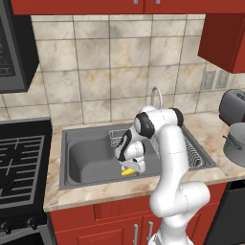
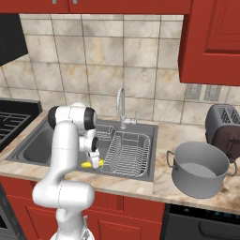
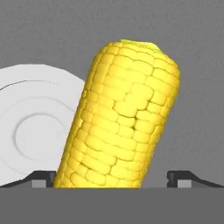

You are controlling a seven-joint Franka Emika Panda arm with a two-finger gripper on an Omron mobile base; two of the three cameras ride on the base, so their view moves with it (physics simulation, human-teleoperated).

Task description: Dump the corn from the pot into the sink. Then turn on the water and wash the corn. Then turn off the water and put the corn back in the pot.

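The corn (image 3: 122, 118) lay in the sink (image 1: 86, 158), between the wide-apart claw (image 3: 111, 177) tips; the pot (image 2: 199, 168) waited empty on the bench (image 2: 164, 180).

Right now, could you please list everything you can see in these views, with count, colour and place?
corn: one, yellow, on the sink floor beside the drain, between the open finger tips
sink: one, dark grey, set in the counter
drain: one, silver, sink floor
wire rack: one, silver, right part of sink
tap: one, chrome, behind sink
pot: one, grey, counter right of sink
toaster: one, dark grey, behind pot
stove: one, black, left of sink
gripper: one, open, low in sink over the corn
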